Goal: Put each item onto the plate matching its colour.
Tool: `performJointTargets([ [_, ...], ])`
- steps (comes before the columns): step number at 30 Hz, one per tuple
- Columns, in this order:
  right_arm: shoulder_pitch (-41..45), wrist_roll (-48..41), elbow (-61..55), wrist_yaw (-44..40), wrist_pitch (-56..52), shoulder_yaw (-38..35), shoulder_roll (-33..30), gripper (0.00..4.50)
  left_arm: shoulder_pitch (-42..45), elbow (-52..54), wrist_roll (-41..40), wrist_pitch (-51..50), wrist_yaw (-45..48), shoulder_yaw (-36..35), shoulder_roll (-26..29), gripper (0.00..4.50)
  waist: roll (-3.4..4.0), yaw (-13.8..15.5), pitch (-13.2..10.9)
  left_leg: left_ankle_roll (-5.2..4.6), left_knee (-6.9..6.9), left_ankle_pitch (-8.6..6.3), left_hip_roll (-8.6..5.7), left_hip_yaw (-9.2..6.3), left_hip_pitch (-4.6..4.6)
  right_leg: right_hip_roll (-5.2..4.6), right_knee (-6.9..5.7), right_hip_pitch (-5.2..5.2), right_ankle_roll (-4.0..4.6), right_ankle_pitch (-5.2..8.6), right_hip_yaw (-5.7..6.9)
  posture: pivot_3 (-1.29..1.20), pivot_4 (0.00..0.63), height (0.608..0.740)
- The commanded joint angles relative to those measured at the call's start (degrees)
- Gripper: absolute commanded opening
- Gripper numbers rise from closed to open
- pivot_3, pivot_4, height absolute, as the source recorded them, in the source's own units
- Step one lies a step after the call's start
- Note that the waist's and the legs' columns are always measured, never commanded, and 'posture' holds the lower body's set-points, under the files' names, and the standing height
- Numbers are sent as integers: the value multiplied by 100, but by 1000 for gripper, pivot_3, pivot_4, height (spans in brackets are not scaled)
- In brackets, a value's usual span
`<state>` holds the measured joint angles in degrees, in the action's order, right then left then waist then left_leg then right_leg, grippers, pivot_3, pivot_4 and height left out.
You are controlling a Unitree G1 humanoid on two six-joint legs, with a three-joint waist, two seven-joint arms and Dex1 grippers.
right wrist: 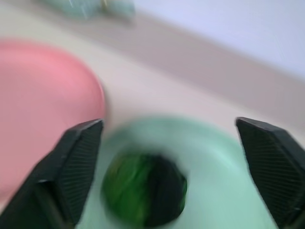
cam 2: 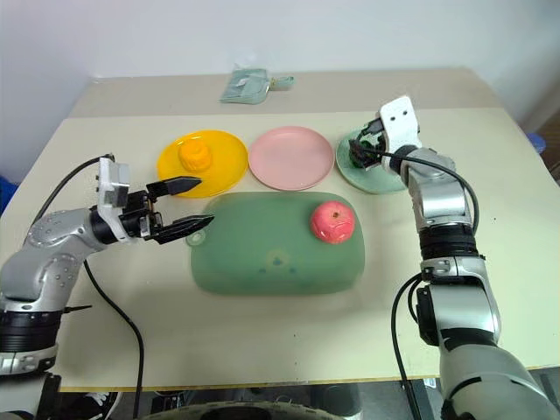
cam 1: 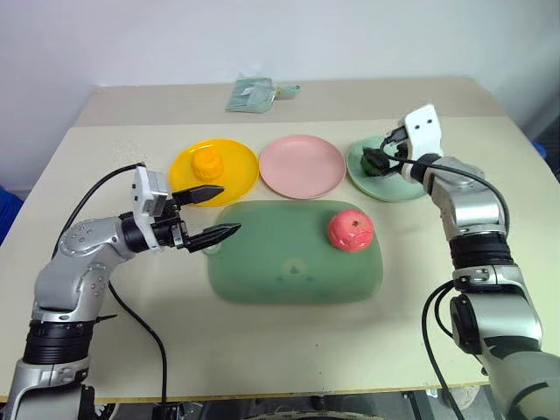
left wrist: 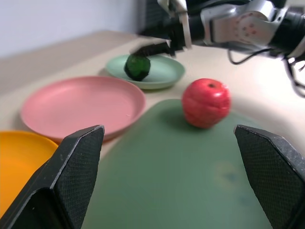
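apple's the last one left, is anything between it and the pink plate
Nothing visible. The apple sits on the green mat, and the pink plate lies just beyond the mat's far edge with bare table between. The plate itself holds nothing.

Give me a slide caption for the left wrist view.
Open left gripper faces red apple on green mat, pink plate empty.

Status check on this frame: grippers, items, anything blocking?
Left gripper open, empty, at the green mat edge. Right gripper open over green ball on mint plate. Yellow fruit plated; apple on mat, unobstructed.
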<state>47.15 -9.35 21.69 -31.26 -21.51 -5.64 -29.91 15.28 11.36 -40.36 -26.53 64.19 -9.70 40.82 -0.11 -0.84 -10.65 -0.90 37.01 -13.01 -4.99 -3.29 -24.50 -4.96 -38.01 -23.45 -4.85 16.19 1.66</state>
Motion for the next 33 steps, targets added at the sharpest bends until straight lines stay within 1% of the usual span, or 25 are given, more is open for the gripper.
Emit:
performJointTargets([
  [1,-124,-1401,-1689,-1203,-774,-346,-247,4449,-59,366,-526,-426,162,-290,258,4500,3,5,-2,-2,-1,-1,1,0,0,0,0,1,0,0,0,0,150,729],
  [2,-393,-1776,-2211,-1682,-1170,-241,-462,4449,-75,386,-592,-519,215,-310,336,4500,3,26,-1,-3,-1,-2,2,-1,1,0,0,1,0,0,0,0,150,729],
  [4,-866,-2201,-2921,-2293,-1769,-13,-897,4449,-124,372,-574,-547,313,-302,448,4500,-2,56,1,-28,-1,-17,4,-13,1,1,8,10,1,1,4,0,150,729],
  [5,-990,-2263,-3075,-2392,-1895,46,-1021,4449,-142,358,-542,-519,338,-292,471,4500,-2,62,1,-43,2,-26,4,-16,5,2,14,19,0,1,4,0,150,729],
  [9,-1481,-2227,-3469,-2751,-1948,315,-1430,4449,-116,57,-206,-155,409,-203,412,4500,0,59,0,-49,17,-28,0,-10,5,-5,17,25,1,0,0,0,150,729],
  [13,-1833,-1565,-3423,-2903,-1550,868,-1797,4449,-158,113,-137,-99,416,-131,372,4500,-1,39,1,-49,8,-27,1,-10,4,-5,17,18,0,0,0,0,150,729],
  [15,-1999,-1029,-3204,-2840,-1117,1147,-1964,4449,-199,127,-87,-56,426,-94,367,4500,-1,39,0,-49,4,-28,1,-10,2,-5,21,15,0,1,0,0,150,729],
  [21,-2069,-403,-2803,-2919,-664,1469,-2129,4449,-227,59,55,70,452,-86,361,4500,-2,39,1,-47,5,-26,2,-9,4,-5,23,20,0,0,0,0,150,729],
  [22,-2068,-424,-2768,-2969,-664,1482,-2100,4449,-227,54,73,92,449,-90,356,4500,-2,39,1,-47,6,-26,2,-9,4,-5,23,20,0,0,0,0,150,729],
  [26,-1806,-1011,-2945,-2792,-1089,1070,-1618,3458,-195,1,131,188,373,-153,307,4500,-3,41,2,-47,7,-26,2,-9,5,-5,23,22,0,0,0,0,150,729],
  [28,-1467,-1415,-2952,-2557,-1248,699,-1197,3398,-106,-111,243,345,211,-193,218,4500,1,24,0,-47,5,-26,2,-10,4,-5,22,19,0,0,0,0,150,729],
  [30,-1029,-1652,-2772,-2106,-1412,355,-752,3398,-10,-217,294,455,73,-241,116,4500,4,1,-2,-45,3,-25,2,-9,3,-4,19,14,-1,0,-1,0,150,729],
  [31,-768,-1678,-2606,-1833,-1419,231,-517,3398,52,-274,365,565,-25,-263,50,4500,4,9,-2,-42,5,-24,2,-7,2,-4,13,10,-1,-1,-3,0,150,729],
  [33,-301,-1318,-2140,-1275,-1019,272,-90,3398,157,-397,498,726,-200,-264,-58,4500,2,23,-1,-37,4,-20,1,-7,2,-2,10,9,-1,-1,-3,0,150,729],
])
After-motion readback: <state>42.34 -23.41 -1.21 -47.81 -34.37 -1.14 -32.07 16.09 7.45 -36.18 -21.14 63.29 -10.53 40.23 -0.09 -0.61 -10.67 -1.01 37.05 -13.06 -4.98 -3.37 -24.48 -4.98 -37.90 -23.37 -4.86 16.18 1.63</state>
